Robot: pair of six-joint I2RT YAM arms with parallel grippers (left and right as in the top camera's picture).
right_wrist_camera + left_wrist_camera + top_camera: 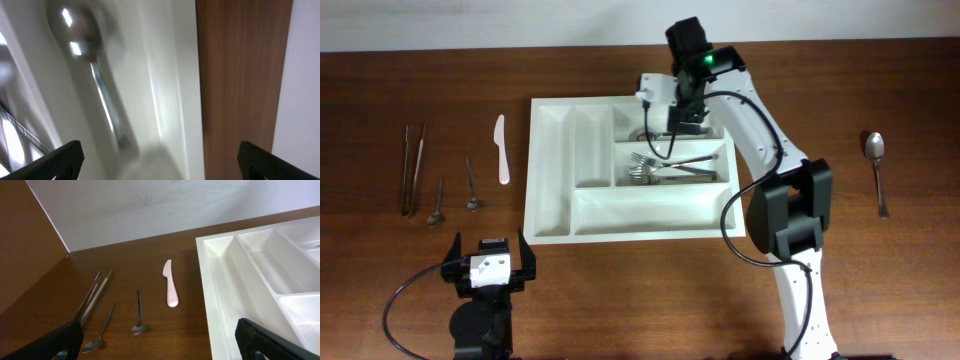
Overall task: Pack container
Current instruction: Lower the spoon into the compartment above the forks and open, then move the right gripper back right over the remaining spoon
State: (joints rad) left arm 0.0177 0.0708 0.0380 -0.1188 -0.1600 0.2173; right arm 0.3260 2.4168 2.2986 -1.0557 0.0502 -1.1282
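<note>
Overhead, the white cutlery tray (552, 190) is lying mid-desk, forks (642, 170) in its middle long compartment, and the right gripper (672, 120) is hovering over the top one. Left wrist: the left gripper (160, 345) is gaping wide beside the tray's corner. Right wrist: the jaws are standing apart above a blurred spoon (80, 30).

forks (658, 172) in container (650, 212) | knife (501, 150) left of it (spoon (876, 165) right)

A robotics lab, it seems: left arm (480, 325) and right arm (760, 135) at a wooden table (620, 300) by a white wall (520, 20).
</note>
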